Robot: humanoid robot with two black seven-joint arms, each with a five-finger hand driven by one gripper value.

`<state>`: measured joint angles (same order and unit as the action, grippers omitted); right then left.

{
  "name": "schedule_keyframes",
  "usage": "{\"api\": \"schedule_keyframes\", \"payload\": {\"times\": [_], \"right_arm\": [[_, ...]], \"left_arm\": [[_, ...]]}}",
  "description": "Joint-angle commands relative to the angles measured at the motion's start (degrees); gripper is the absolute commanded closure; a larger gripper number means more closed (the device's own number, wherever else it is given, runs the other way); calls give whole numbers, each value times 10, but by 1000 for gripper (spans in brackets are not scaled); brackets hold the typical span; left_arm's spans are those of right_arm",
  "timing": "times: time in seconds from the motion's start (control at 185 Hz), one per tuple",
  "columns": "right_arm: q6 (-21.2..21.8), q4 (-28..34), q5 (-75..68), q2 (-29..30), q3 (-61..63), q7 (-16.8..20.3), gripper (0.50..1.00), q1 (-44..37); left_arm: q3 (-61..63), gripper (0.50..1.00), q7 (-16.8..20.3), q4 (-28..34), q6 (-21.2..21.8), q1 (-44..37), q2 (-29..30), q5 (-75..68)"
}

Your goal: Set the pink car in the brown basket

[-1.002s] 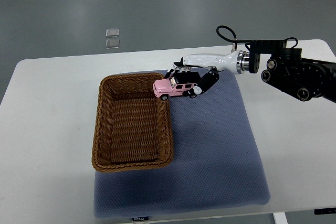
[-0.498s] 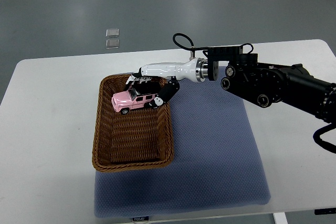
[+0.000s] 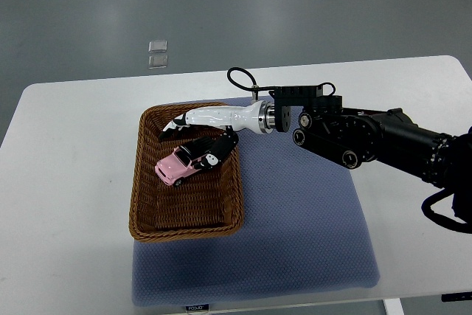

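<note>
Right hand [image 3: 198, 132]: reached in from the right edge of the frame on a black arm [image 3: 369, 138] and sat over the upper part of the basket, left of centre in the picture. Its shell was white, with dark fingertips.

Fingers: one set stretched out toward the left above the car; a dark thumb-side part [image 3: 219, 149] curled under, just beside the car's rear end. Whether that part still touched the car cannot be told. The fingers looked loosened rather than pinched tight.

Pink car [image 3: 179, 165]: inside the basket, in its upper half, tilted with the nose pointing down-left in the frame. It had a black roof and dark wheels. Whether it rested on the basket floor or hung just above it cannot be told.

Brown basket [image 3: 141, 182]: woven wicker, rectangular, long side running top to bottom in the picture, left of centre. It lay on the mat, its left side along the mat's left edge.

Blue mat [image 3: 302, 234]: textured cloth that covered the centre and lower centre of the frame, under the basket and the arm.

White table [image 3: 66, 204]: filled the lower two thirds of the picture.

Grey floor [image 3: 88, 12]: across the top, with two small pale squares [image 3: 157, 53] in the upper left.
</note>
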<state>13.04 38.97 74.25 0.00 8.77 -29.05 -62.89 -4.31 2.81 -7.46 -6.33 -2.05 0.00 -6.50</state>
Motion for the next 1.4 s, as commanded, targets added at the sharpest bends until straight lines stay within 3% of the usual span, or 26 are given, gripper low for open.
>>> {"api": "schedule_keyframes", "payload": {"times": [0.0, 0.168, 0.26, 0.422, 0.688, 1.056, 1.397], "right_arm": [[1, 1, -1, 0, 1, 0, 583, 3], [16, 0, -44, -9, 12, 0, 583, 2], [32, -1, -170, -36, 12, 6, 583, 0], [60, -1, -401, -104, 18, 92, 583, -3], [116, -9, -641, -177, 79, 154, 583, 33], [90, -28, -905, -178, 82, 274, 583, 80], [90, -36, -909, -173, 85, 273, 581, 99]], "left_arm": [[1, 500, 0, 0, 0, 0, 0, 0], [0, 500, 0, 0, 0, 0, 0, 0], [0, 500, 0, 0, 0, 0, 0, 0], [0, 500, 0, 0, 0, 0, 0, 0], [0, 500, 0, 1, 0, 0, 0, 0], [0, 500, 0, 0, 0, 0, 0, 0], [0, 500, 0, 0, 0, 0, 0, 0]]}}
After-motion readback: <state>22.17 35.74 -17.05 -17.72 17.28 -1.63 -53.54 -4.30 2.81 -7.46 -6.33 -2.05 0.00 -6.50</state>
